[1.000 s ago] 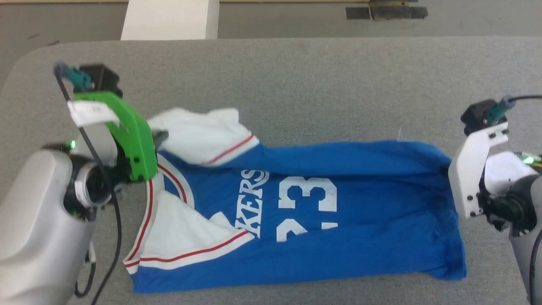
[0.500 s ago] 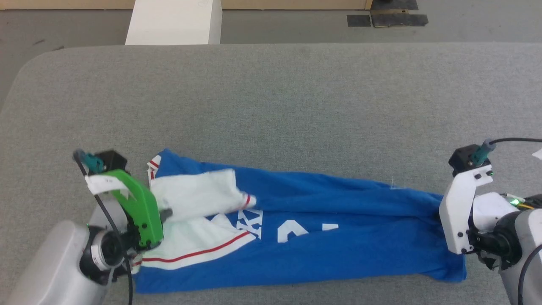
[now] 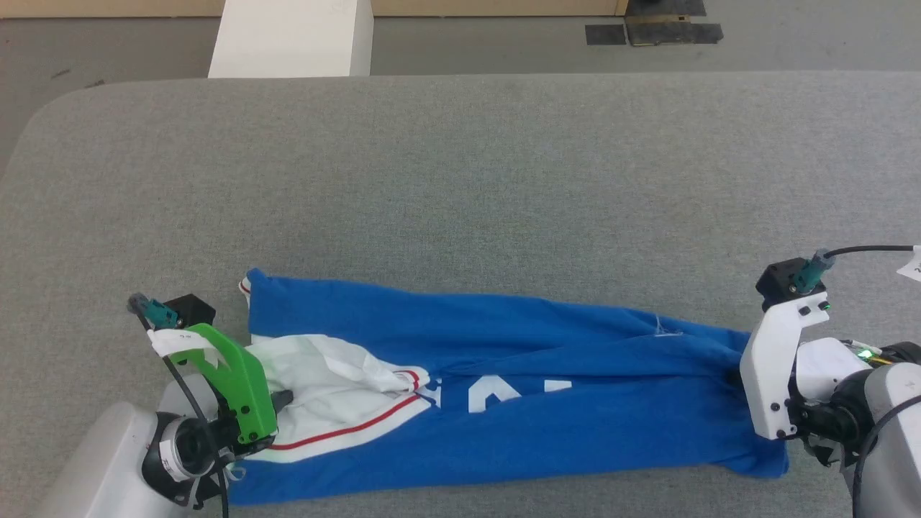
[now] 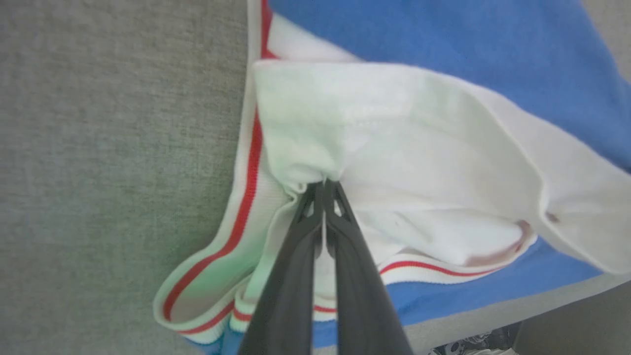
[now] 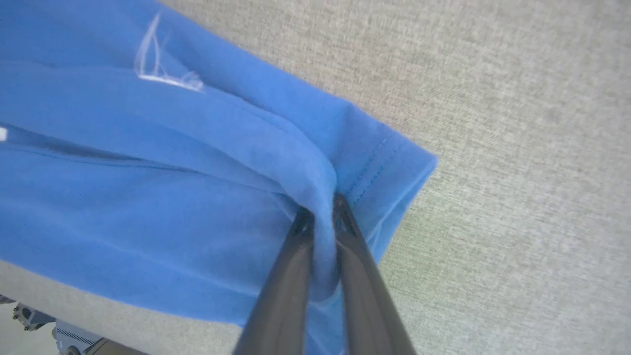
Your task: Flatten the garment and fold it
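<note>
Head view | your shirt (image 3: 547, 403) has folded lengthwise, first fold done | left claw (image 4: 325, 184) pinches white sleeve (image 4: 404, 143) | right claw (image 5: 321, 207) grips blue hem (image 5: 389, 158)

The right pincer (image 5: 320, 209) pinched a fold of the bright blue knitted garment (image 5: 148, 207) beside its stitched hem corner (image 5: 394, 158), over the grey woven-fabric worktop (image 5: 517, 148); a white thread tuft (image 5: 157, 74) lay on the cloth.

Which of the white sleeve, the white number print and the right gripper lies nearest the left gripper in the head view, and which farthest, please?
1. white sleeve, pinched in the left gripper.
2. white number print, midway.
3. right gripper, on the garment's far hem.
</note>
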